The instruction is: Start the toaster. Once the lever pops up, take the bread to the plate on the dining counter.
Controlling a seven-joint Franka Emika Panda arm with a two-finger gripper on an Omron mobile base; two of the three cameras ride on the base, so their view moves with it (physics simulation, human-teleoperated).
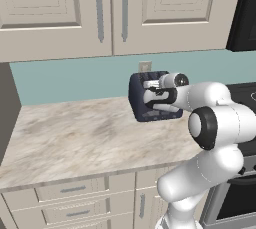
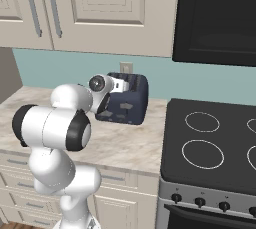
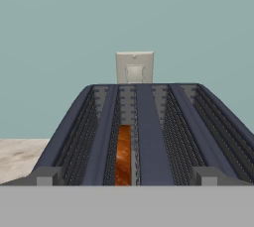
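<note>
Hand view looks along the toaster (image 3: 144, 137) top from just over its near end, with the bread (image 3: 123, 155) sunk in the slot left of centre, a brown strip at about 6 o'clock, and an outlet (image 3: 134, 67) on the wall at 12 o'clock. Its lever is cut off below the frame, so I judge a downward press aimed blind could slide off or shove the toaster back along the worktop (image 1: 75, 133). Both base views hide the gripper (image 1: 159, 91) tips behind the wrist, though the jaws are evidently spread wide and empty.
</note>
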